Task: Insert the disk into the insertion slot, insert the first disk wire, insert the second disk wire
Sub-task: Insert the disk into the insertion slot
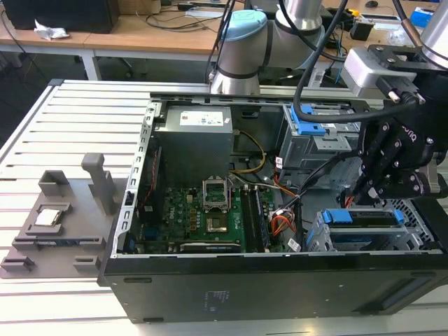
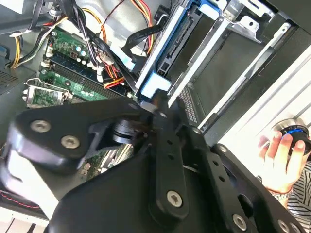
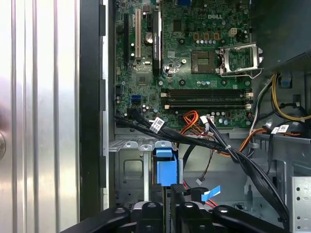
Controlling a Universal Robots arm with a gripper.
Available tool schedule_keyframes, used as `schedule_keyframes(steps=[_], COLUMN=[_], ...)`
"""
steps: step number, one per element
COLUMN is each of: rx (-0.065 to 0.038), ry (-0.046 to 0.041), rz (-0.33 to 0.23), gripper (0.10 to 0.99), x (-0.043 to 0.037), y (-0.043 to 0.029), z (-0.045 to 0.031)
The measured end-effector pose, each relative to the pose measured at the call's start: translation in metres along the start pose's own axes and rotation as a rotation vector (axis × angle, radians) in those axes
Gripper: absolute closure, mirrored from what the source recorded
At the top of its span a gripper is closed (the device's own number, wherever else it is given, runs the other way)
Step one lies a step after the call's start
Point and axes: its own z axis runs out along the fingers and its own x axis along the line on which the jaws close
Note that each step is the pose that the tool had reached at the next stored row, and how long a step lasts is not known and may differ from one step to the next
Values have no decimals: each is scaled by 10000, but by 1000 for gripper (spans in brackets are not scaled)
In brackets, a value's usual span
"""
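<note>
The disk (image 1: pixel 364 218) sits in its bright blue carrier inside the insertion slot (image 1: pixel 325 238), the low grey cage at the case's front corner on the exterior view's right. My black gripper (image 1: pixel 367 189) hangs right over it. In both wrist views the fingertips are at the carrier's blue end (image 2: pixel 155 88) (image 3: pixel 165 167), and the gripper (image 3: pixel 169 196) is still closing. The disk's long edge (image 2: pixel 167 46) runs into the cage rails (image 2: pixel 228 29). A loose cable with a blue tag (image 3: pixel 211 193) lies beside the fingers, and a black wire bundle (image 3: pixel 194 141) crosses above the cage (image 3: pixel 129 165).
The case holds a green motherboard (image 1: pixel 210 210), a grey power supply (image 1: pixel 192 140) and a taller bay with a blue latch (image 1: pixel 308 126). A grey fixture with parts (image 1: pixel 56 224) lies on the slatted table. A person's hand (image 2: pixel 279 155) rests on a blue-topped knob outside the case.
</note>
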Motion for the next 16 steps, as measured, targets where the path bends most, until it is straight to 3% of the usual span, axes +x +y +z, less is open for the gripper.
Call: schedule_keyframes(steps=[1, 9, 11, 16], rx=[0, 0, -17, -30], ry=[0, -1, -2, 7], rz=[0, -1, 0, 1], gripper=[969, 980, 980, 980], x=[0, -3, -22, -28], y=[0, -12, -102, -223], z=[1, 4, 2, 56])
